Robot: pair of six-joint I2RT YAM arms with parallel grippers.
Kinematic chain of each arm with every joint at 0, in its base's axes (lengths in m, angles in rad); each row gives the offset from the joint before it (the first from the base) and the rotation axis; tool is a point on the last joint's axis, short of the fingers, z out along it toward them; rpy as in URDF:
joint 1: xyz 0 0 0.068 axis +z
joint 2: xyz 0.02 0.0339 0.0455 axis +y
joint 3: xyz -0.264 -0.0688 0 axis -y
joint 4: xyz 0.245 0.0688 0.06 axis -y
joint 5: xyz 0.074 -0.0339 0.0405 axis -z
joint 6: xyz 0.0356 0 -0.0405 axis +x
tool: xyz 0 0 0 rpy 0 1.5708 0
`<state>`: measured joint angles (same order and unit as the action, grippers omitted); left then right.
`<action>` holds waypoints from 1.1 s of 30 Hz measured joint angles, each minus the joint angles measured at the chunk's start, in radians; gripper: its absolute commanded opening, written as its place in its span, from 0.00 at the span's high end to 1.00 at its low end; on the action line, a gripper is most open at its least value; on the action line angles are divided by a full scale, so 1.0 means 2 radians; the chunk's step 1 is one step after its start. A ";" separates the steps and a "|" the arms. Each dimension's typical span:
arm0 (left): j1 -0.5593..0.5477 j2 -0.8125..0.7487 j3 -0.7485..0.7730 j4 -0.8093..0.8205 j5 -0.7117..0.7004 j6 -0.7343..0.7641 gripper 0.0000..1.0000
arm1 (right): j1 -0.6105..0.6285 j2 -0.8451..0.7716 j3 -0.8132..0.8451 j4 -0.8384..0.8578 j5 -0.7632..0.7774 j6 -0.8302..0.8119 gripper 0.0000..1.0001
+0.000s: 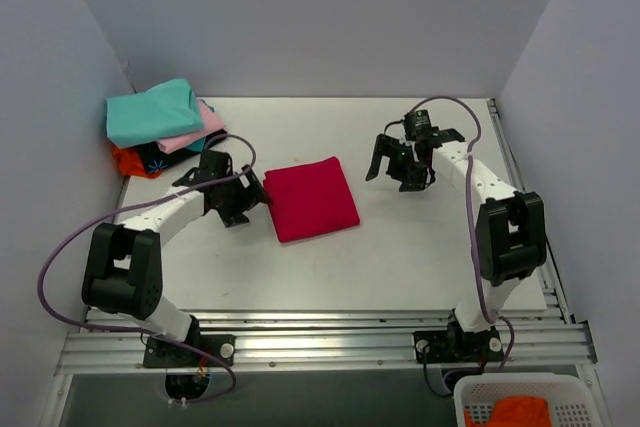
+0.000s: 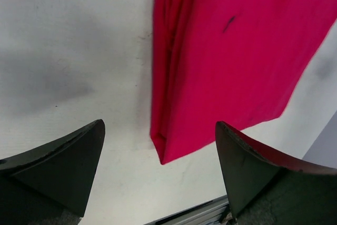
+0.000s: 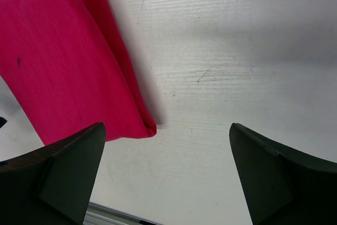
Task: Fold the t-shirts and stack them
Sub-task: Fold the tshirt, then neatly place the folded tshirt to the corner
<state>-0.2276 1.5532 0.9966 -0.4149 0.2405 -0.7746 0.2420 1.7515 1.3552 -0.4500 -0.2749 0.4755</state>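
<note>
White mesh basket (image 1: 566, 405) beyond the table's (image 1: 420, 257) near right corner holds orange cloth (image 1: 521, 413). Mid-table lies the folded crimson t-shirt (image 1: 312, 197), ungripped; left claw (image 1: 258, 194) gapes at its left edge, right claw (image 1: 392, 169) gapes nearby. Teal, pink, black and orange t-shirts (image 1: 158, 129) are stacked in the far left corner.

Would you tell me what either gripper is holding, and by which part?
Nothing is held: the left gripper and the right gripper are both open, neither gripping the folded red shirt.
</note>
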 measured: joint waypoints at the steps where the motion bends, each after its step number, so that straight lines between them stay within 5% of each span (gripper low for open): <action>1: -0.002 0.004 -0.017 0.016 0.001 -0.002 0.06 | 0.000 -0.002 0.000 -0.002 0.001 -0.003 0.00; 23: -0.048 0.141 -0.010 0.277 -0.023 -0.047 0.00 | -0.056 -0.073 -0.071 -0.057 0.021 -0.042 0.00; 27: -0.064 0.165 0.003 0.310 -0.028 -0.061 0.25 | -0.063 -0.073 -0.071 -0.060 0.023 -0.042 0.00; 28: -0.068 0.173 0.007 0.316 -0.029 -0.064 0.65 | -0.063 -0.073 -0.071 -0.060 0.023 -0.043 0.00; 29: -0.071 0.181 0.010 0.319 -0.031 -0.067 0.78 | -0.063 -0.073 -0.071 -0.060 0.023 -0.043 0.00; 33: -0.076 0.212 0.029 0.322 -0.019 -0.072 0.92 | -0.063 -0.073 -0.071 -0.060 0.023 -0.043 0.00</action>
<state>-0.3790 1.9766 1.0538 0.2291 0.2016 -0.9180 0.1154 1.6058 1.2133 -0.5701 -0.2279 0.3901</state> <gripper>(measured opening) 0.140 0.998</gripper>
